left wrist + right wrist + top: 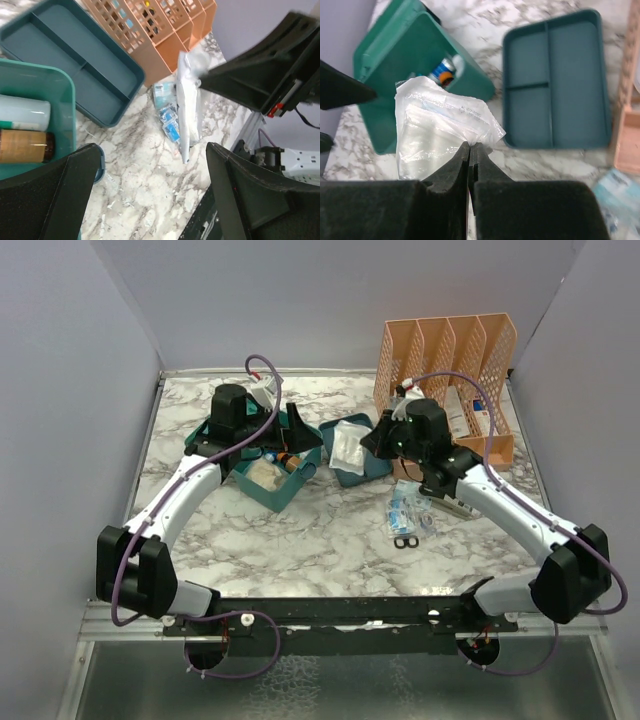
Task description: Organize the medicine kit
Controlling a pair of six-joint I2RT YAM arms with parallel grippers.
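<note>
The teal medicine kit box (272, 485) stands open at centre left, with a white bottle (24, 113) and an amber bottle (22, 146) inside. It also shows in the right wrist view (382, 75). Its divided insert tray (376, 464) lies just to the right, empty in the right wrist view (555, 80). My right gripper (470, 146) is shut on a clear plastic bag (442, 127) and holds it above the table between box and tray. My left gripper (152, 172) is open and empty, over the box's right edge (297, 432).
A peach lattice file organizer (445, 365) with medicine boxes stands at the back right. Blue packets (408, 508) and small black scissors (404, 541) lie on the marble right of centre. The packets also show in the left wrist view (167, 117).
</note>
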